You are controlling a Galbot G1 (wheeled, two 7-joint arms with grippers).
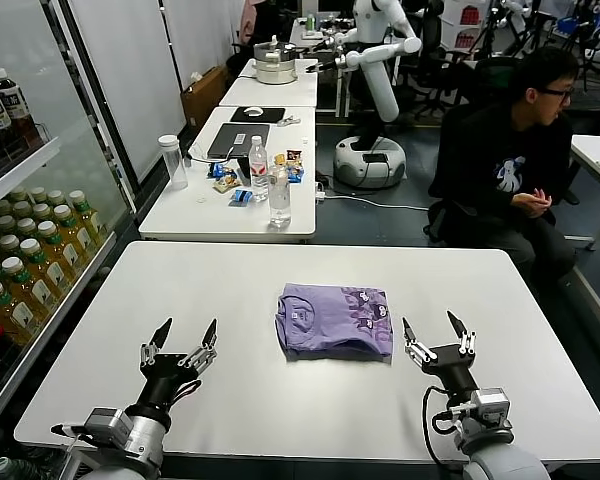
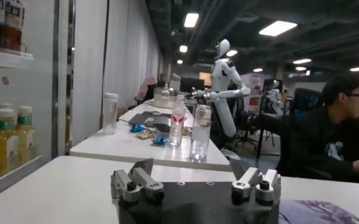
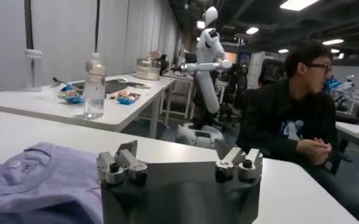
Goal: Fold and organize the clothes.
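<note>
— White table [image 1: 130,300] under us, a second table with bottles [image 1: 270,185] beyond its far edge, and a seated man [image 1: 515,150] past the far right corner. Where do we find the shirt?

— We see the lavender shirt [image 1: 335,320] already folded into a compact rectangle, lying flat a little right of the table's middle, about midway between the near edge and the far one. Its long axis runs left to right, parallel to the near edge, with the neck label facing up toward its left end.

— And our 2 grippers?

— Both hover over the near edge, empty. Our left gripper [image 1: 183,345] sits toward the near left corner with its fingers spread wide; our right gripper [image 1: 438,337] sits toward the near right corner, fingers also spread, holding nothing.

— Which one is nearer?

— We judge the right one. The shirt's right short edge lies just beside it, slightly to its left and a touch farther from us. The left gripper stands well apart from the shirt's left edge, with bare table between.

— So the folding looks done?

— We think so; what remains seems to be tidying or placing. A reach from the right would meet a short end first.
</note>
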